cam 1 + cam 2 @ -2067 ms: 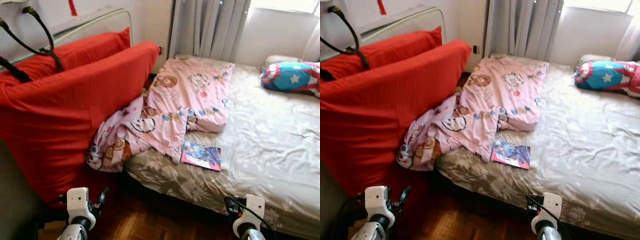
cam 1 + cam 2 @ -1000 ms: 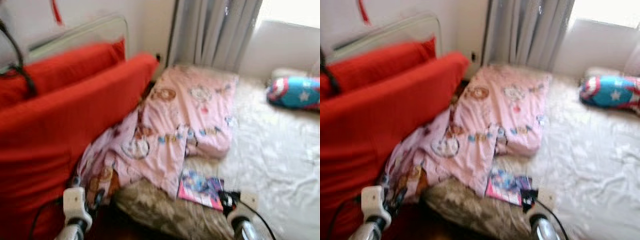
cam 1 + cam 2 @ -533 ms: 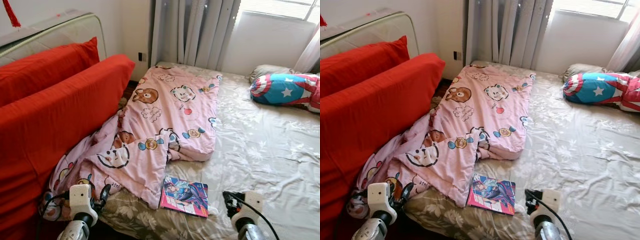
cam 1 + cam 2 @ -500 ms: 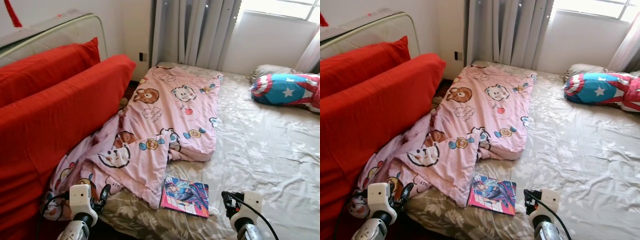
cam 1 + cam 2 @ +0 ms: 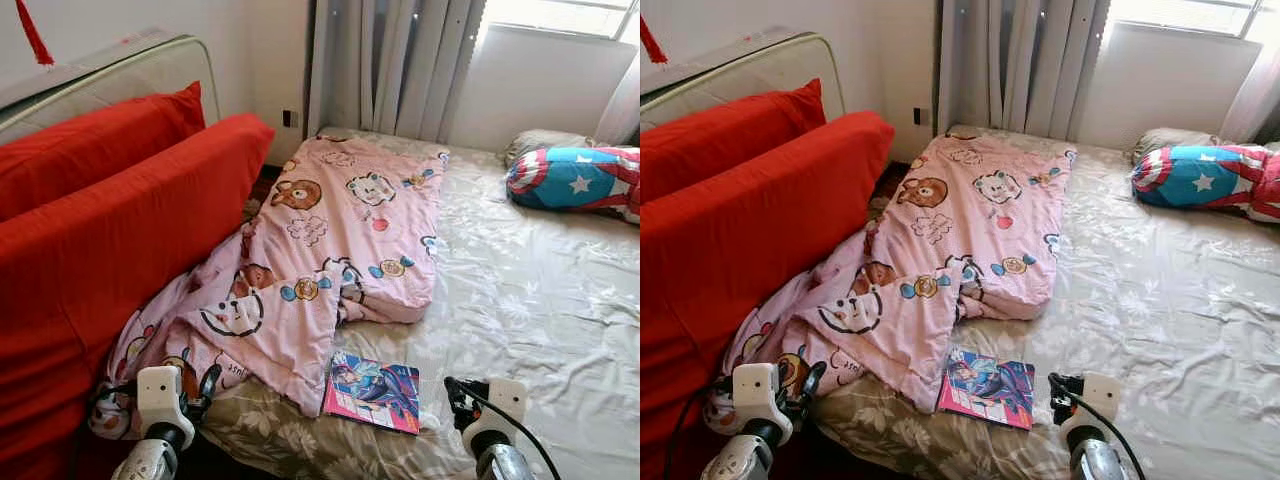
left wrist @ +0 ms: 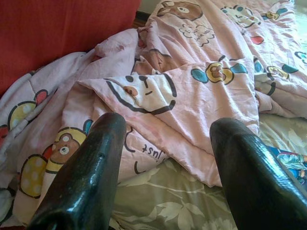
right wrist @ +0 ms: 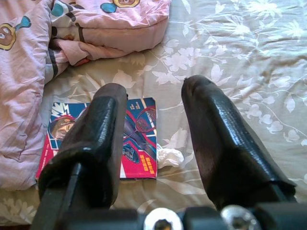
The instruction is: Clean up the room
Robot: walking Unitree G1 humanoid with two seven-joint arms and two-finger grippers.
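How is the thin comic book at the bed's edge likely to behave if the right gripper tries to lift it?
The comic book lies flat on soft, wrinkled sheet, so it is probably thin, light and floppy, sagging if held by one edge. Its cover looks glossy, perhaps slippery. The right gripper, open above it, may pinch bedsheet too.

pink blanket (image 5: 960, 230), comic book (image 5: 987, 388), bed (image 5: 1160, 300)

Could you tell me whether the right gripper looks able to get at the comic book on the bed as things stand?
Probably yes. The right gripper is open, with the comic book lying flat on the bed sheet just beyond its fingers. Only the pink blanket borders the book's far side; nothing covers it.
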